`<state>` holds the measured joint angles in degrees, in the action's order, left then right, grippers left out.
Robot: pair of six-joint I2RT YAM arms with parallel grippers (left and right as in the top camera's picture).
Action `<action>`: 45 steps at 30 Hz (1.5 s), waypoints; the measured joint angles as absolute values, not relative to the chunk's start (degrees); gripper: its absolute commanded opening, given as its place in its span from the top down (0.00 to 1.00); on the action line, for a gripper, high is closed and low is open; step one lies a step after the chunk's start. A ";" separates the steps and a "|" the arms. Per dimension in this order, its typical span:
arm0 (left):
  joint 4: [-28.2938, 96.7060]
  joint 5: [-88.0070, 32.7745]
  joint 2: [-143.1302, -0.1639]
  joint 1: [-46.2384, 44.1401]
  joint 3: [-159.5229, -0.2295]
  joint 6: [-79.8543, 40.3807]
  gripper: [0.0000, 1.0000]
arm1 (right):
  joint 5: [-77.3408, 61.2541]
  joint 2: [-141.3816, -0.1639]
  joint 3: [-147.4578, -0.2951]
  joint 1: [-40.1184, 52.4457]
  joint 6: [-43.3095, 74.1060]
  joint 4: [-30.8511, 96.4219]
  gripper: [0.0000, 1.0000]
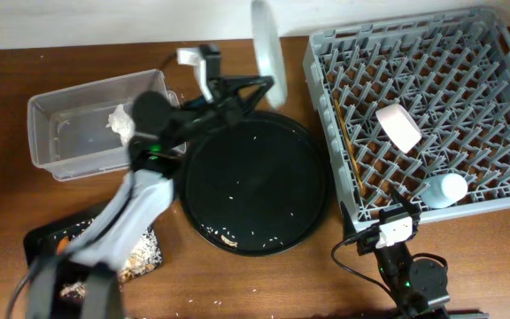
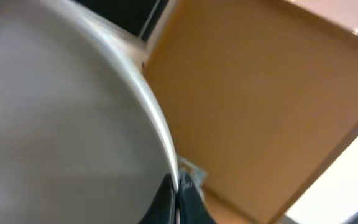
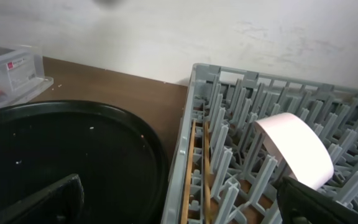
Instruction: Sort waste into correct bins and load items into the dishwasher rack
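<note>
My left gripper is shut on the rim of the pale grey-green plate, holding it on edge in the air between the clear tub and the grey dishwasher rack. In the left wrist view the plate fills the left side, its rim pinched between my jaws. The rack holds the white bowl, the light-blue cup and the chopsticks. My right gripper is open over the rack's near-left corner; bowl and chopsticks show there. A crumpled napkin lies in the tub.
The large round black tray with rice grains lies in the middle. The small black tray with food scraps sits at the front left, partly hidden by my left arm. The wall runs along the back edge.
</note>
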<state>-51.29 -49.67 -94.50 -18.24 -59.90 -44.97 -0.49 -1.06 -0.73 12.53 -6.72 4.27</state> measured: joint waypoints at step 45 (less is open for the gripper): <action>78.32 1.98 -67.37 -17.69 -90.91 -5.06 0.01 | -0.49 -1.06 -0.73 12.53 -6.92 4.27 0.02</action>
